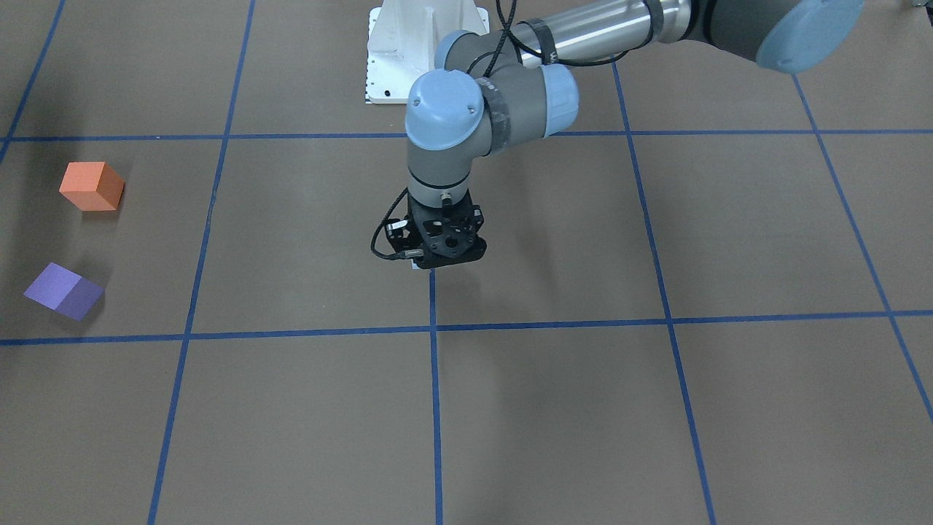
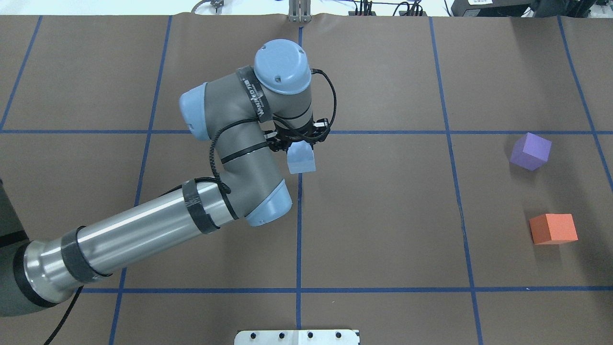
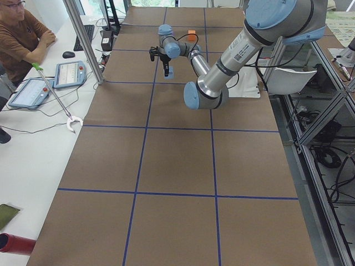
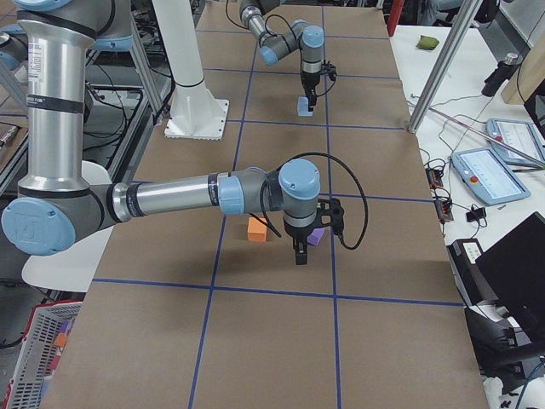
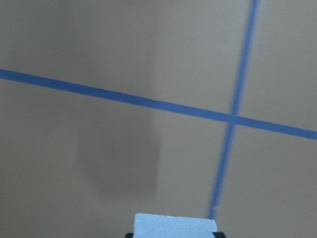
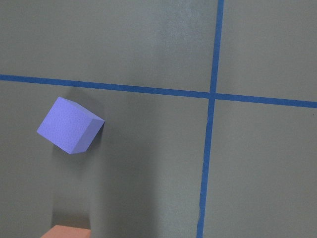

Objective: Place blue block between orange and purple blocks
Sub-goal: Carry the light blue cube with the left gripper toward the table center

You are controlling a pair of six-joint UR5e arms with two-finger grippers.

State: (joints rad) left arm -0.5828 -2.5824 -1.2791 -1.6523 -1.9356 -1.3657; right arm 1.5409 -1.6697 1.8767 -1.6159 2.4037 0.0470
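My left gripper (image 2: 300, 149) is shut on the light blue block (image 2: 302, 160) and holds it just above the table near the middle grid crossing. The block's top edge shows at the bottom of the left wrist view (image 5: 176, 225). The purple block (image 2: 530, 151) and the orange block (image 2: 553, 228) lie apart at the table's right side, with a gap between them. Both also show in the right wrist view, purple (image 6: 69, 125) and orange (image 6: 67, 231). My right gripper (image 4: 299, 256) hangs above these two blocks; I cannot tell whether it is open or shut.
Blue tape lines (image 2: 299, 215) divide the brown table into squares. The white arm base plate (image 1: 408, 51) stands at the robot's side. An operator (image 3: 22, 33) sits at the side table with tablets (image 3: 69, 73).
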